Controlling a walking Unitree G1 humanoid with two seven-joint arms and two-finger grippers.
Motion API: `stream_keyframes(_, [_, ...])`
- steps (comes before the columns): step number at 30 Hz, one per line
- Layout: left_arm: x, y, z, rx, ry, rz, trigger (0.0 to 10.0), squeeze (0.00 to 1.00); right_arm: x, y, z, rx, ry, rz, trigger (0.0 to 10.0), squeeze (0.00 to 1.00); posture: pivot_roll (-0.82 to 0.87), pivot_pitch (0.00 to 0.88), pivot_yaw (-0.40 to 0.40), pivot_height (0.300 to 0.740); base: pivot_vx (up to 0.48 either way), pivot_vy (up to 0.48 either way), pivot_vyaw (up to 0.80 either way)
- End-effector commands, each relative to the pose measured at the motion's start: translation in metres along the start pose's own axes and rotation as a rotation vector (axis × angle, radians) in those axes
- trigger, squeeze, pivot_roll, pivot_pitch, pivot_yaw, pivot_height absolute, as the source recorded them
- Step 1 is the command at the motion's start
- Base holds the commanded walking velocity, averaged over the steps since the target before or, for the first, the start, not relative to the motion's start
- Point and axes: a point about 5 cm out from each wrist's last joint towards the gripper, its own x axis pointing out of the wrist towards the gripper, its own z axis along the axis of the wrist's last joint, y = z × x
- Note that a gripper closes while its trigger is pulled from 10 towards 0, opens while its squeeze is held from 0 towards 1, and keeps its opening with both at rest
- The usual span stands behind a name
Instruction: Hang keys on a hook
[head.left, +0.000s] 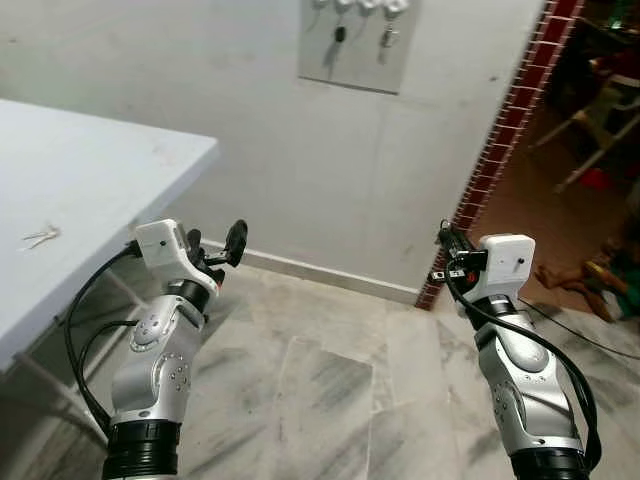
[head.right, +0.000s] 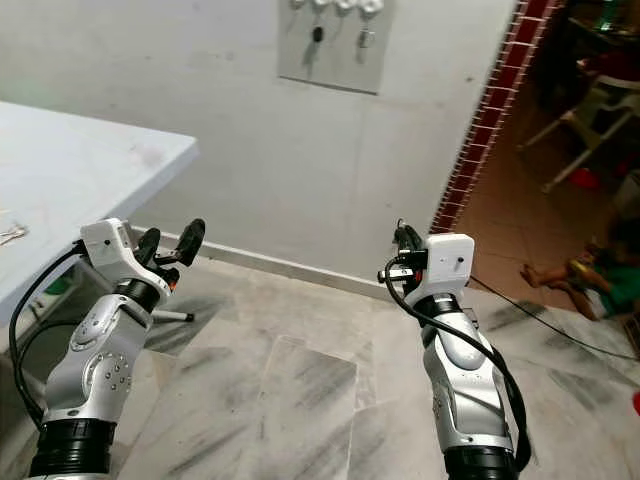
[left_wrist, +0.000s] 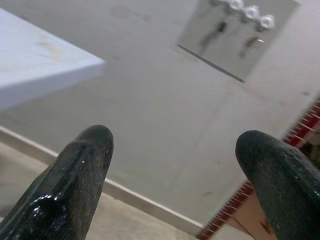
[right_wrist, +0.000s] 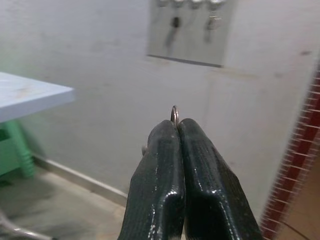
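Below the wall hook board (head.left: 357, 45), right gripper (right_wrist: 176, 131) jaws clamped on key ring (right_wrist: 174, 115), left gripper (left_wrist: 175, 165) jaws apart.

Head and wrist views toward wall (head.left: 300, 180)

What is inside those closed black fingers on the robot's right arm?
The right gripper is shut on a key ring; a small arc of metal pokes out past the fingertips. The keys themselves are covered by the fingers, so they cannot be seen.
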Motion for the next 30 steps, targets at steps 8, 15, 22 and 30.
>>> stream_keyframes(8, [0.0015,0.0006,0.0017,-0.003,-0.003,-0.005,10.0,0.0,0.0024,0.0027,0.0066,0.005,-0.025,0.017,10.0,0.0,0.02,0.042,-0.061,0.732,0.165,0.377,0.0])
stream_keyframes(15, [0.0024,-0.0003,0.0017,0.012,0.001,-0.014,10.0,0.0,0.003,0.0053,0.0062,0.009,-0.026,0.023,10.0,0.0,0.02,0.036,-0.061,0.732,0.291,0.381,0.0])
stream_keyframes(22, [0.0031,-0.0014,0.0032,0.025,-0.003,-0.022,10.0,0.0,0.0032,0.0064,0.0061,0.013,-0.028,0.024,10.0,0.0,0.02,0.034,-0.059,0.732,0.354,0.305,0.0])
stream_keyframes(30, [0.0033,-0.0016,0.0033,0.04,0.003,-0.034,10.0,0.0,0.0022,0.0087,0.0049,0.022,-0.028,0.025,10.0,0.0,0.02,0.031,-0.053,0.732,0.4,0.247,0.0])
